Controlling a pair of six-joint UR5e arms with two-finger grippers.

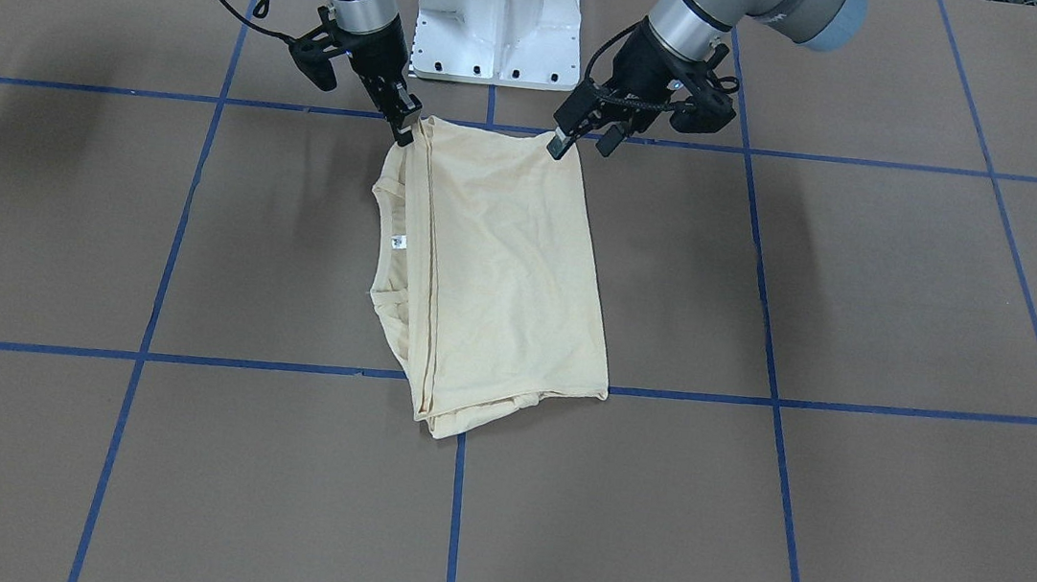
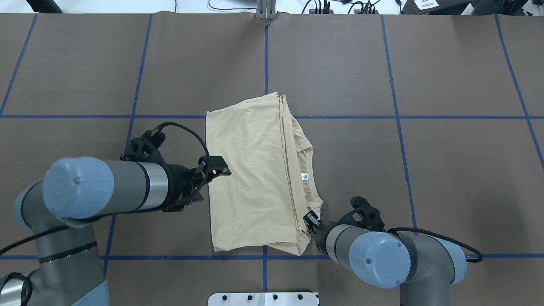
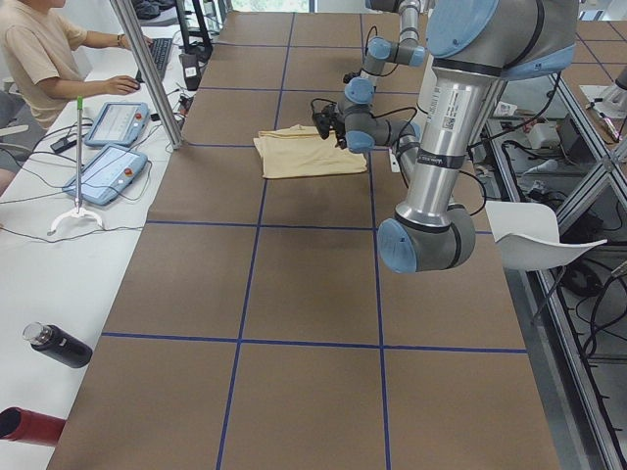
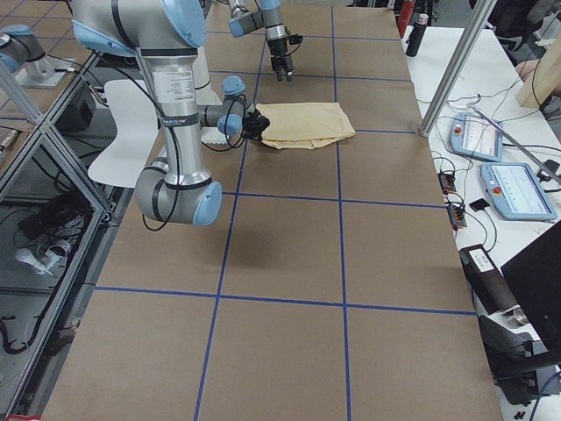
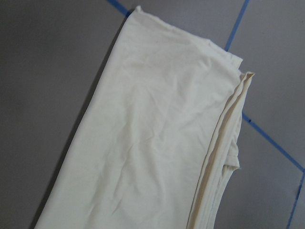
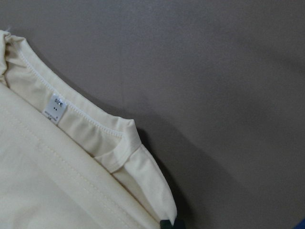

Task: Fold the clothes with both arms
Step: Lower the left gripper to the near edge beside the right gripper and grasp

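Note:
The cream-yellow T-shirt (image 1: 511, 271) lies folded into a rectangle mid-table, plain side up, its neckline and white label (image 1: 397, 242) peeking out on the robot's right side. It also shows in the overhead view (image 2: 250, 178). My right gripper (image 1: 404, 128) is shut on the shirt's near corner by the neckline (image 2: 312, 221); its dark tip (image 6: 167, 224) meets the fabric in the right wrist view. My left gripper (image 1: 582, 143) is open and empty, just above the shirt's other near corner (image 2: 221, 165). The left wrist view shows the shirt and the taped table top.
The white pedestal base (image 1: 499, 19) stands just behind the shirt on the robot's side. Blue tape lines (image 1: 456, 516) grid the brown table. An operator (image 3: 39, 49), control tablets (image 3: 108, 147) and a dark bottle (image 3: 59, 345) are along the far side.

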